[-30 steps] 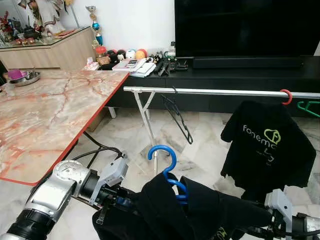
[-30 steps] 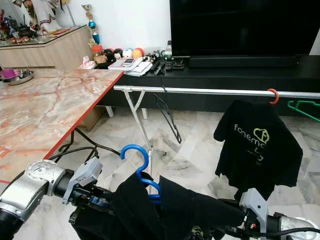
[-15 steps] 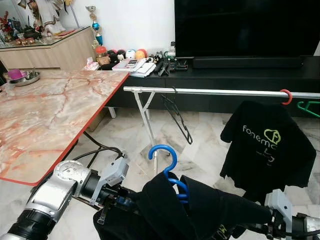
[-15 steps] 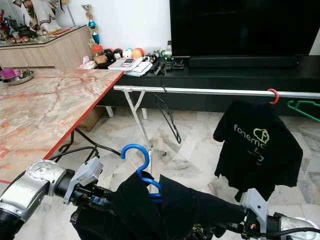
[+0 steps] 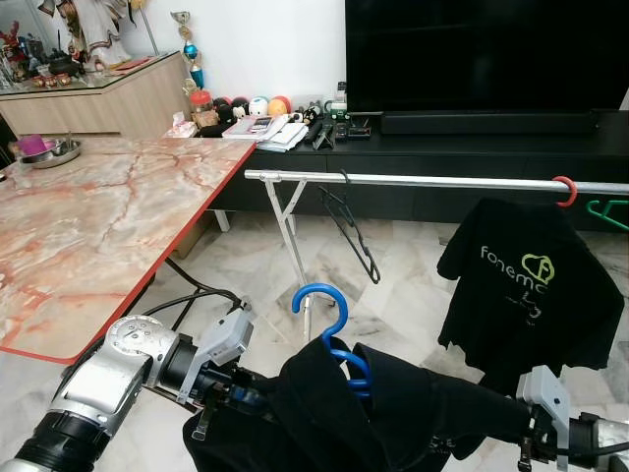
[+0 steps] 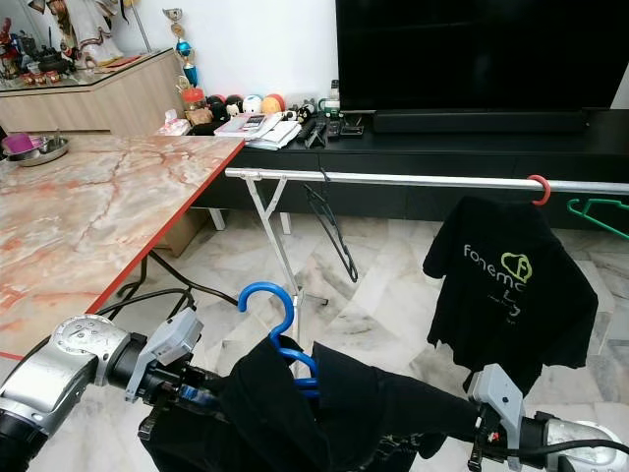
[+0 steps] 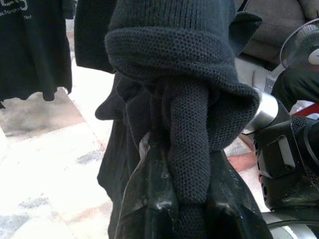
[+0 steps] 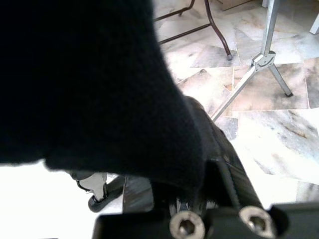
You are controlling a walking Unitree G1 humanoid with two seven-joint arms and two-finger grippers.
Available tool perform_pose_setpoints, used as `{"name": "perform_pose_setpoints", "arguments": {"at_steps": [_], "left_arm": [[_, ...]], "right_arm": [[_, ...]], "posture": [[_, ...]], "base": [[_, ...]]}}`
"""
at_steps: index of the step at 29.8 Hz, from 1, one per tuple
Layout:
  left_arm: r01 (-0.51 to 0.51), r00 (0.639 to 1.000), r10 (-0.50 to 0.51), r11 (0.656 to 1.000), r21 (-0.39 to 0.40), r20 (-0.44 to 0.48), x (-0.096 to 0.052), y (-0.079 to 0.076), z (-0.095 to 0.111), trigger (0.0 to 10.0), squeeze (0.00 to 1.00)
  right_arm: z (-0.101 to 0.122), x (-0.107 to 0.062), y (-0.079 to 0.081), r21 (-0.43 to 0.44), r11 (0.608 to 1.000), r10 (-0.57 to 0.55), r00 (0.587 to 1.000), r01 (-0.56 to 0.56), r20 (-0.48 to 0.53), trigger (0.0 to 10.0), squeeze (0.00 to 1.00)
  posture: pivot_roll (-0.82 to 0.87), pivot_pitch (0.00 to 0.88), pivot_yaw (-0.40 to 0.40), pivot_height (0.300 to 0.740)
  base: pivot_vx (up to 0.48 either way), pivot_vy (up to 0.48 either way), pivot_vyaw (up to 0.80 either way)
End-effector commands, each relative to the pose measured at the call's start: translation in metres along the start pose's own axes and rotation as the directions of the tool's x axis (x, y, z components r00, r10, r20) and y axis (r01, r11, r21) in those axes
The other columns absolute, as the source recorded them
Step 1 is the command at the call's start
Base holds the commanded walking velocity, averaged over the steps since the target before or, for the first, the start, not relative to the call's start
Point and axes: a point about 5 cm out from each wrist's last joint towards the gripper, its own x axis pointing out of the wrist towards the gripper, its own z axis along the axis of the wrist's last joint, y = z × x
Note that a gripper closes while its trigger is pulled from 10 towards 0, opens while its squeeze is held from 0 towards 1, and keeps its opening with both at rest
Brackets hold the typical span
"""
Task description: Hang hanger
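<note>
My left end effector (image 7: 192, 199) is clenched on the black garment (image 5: 393, 413) draped over the blue hanger (image 5: 329, 329), held low before the silver rail (image 5: 423, 181). My right end effector (image 8: 199, 199) is clenched on the cloth too.

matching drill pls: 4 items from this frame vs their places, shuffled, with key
Items:
1. blue hanger
2. empty black hanger
3. red hanger
4. metal bowl

Places:
A. on the marble table
B. on the rail, carrying the printed black T-shirt
C. inside the dark garment held between both grippers
D. on the rail, near its left end

Pairs: 1-C, 2-D, 3-B, 4-A
</note>
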Motion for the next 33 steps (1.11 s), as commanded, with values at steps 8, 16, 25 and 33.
{"name": "perform_pose_setpoints", "arguments": {"at_steps": [8, 16, 25, 33], "left_arm": [[-0.067, 0.998, 0.067, 0.996, -0.054, -0.007, -0.016, 0.003, -0.011, 0.0, 0.0], [-0.168, 0.982, 0.177, 0.977, -0.129, 0.06, -0.026, 0.007, -0.02, 0.0, 0.0], [-0.421, 0.865, 0.465, 0.877, -0.231, 0.187, -0.04, 0.03, -0.024, 0.0, 0.0], [-0.62, 0.616, 0.718, 0.695, -0.363, 0.323, -0.054, 0.056, -0.01, 0.0, 0.0]], "right_arm": [[0.0, -0.007, -0.003, -0.016, 0.999, -0.028, 0.999, 0.028, -0.015, 0.0, 0.0], [-0.003, -0.018, -0.004, -0.012, 0.998, -0.064, 0.997, 0.064, -0.03, 0.0, 0.0], [-0.007, -0.029, -0.005, 0.005, 0.99, -0.139, 0.99, 0.139, -0.017, 0.0, 0.0], [-0.019, -0.021, 0.01, 0.058, 0.99, -0.129, 0.992, 0.129, -0.003, 0.0, 0.0]], "posture": [[0.0, 0.0, 0.087, 0.74], [0.0, 0.0, 0.083, 0.74], [0.0, 0.0, 0.084, 0.74], [0.0, 0.0, 0.084, 0.74]], "base": [[0.0, 0.0, 0.0], [0.0, 0.0, 0.0], [0.0, 0.0, 0.0], [0.0, 0.0, 0.0]]}}
